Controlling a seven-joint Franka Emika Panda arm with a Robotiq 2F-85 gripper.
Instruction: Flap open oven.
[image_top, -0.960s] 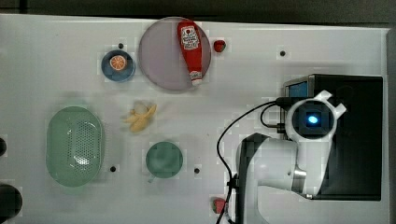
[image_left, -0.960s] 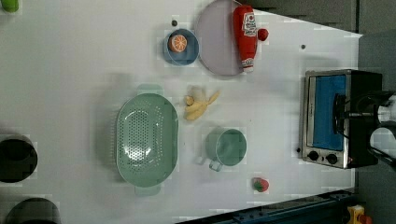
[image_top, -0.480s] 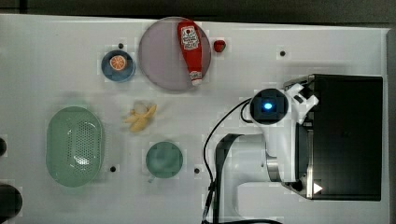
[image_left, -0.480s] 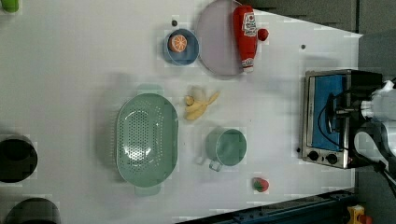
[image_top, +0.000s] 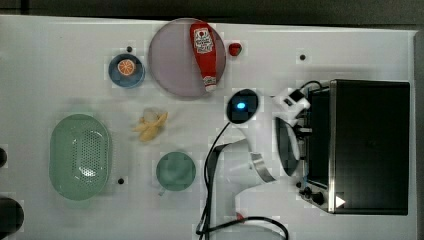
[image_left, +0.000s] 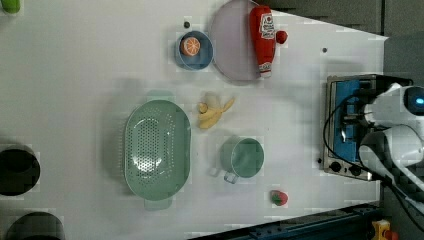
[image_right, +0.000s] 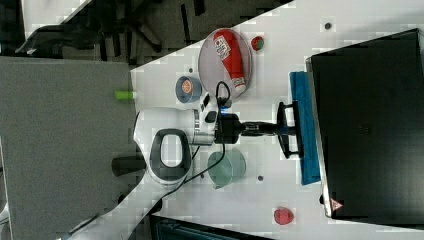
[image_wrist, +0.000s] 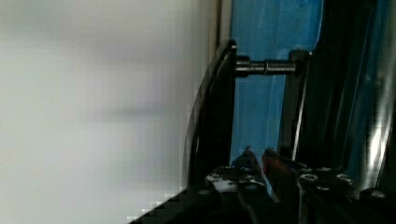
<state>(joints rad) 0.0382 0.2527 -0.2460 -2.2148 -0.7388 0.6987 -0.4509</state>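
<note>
The oven (image_top: 370, 145) is a big black box at the top view's right, with a silver front frame and black knobs (image_top: 311, 192). Its blue glass door (image_right: 302, 130) leans a little way out from the front in the right view. My gripper (image_right: 286, 129) slants steeply down from the white arm and is shut on the door's dark bar handle (image_right: 290, 145). In the wrist view the handle (image_wrist: 215, 116) stands in front of the blue glass (image_wrist: 261, 112), with my fingertips (image_wrist: 247, 161) at its near end. In the left view the arm covers part of the door (image_left: 345, 125).
On the white table lie a ketchup bottle (image_top: 204, 52) on a pink plate (image_top: 170, 60), a blue bowl with an orange slice (image_top: 126, 67), a banana (image_top: 150, 125), a green colander (image_top: 80, 155) and a green mug (image_top: 175, 171). A black cable (image_top: 212, 170) trails from the arm.
The arm's wrist has moved to the top view's left, from over the oven's front edge out over the table. The gripper has stayed shut on the handle.
</note>
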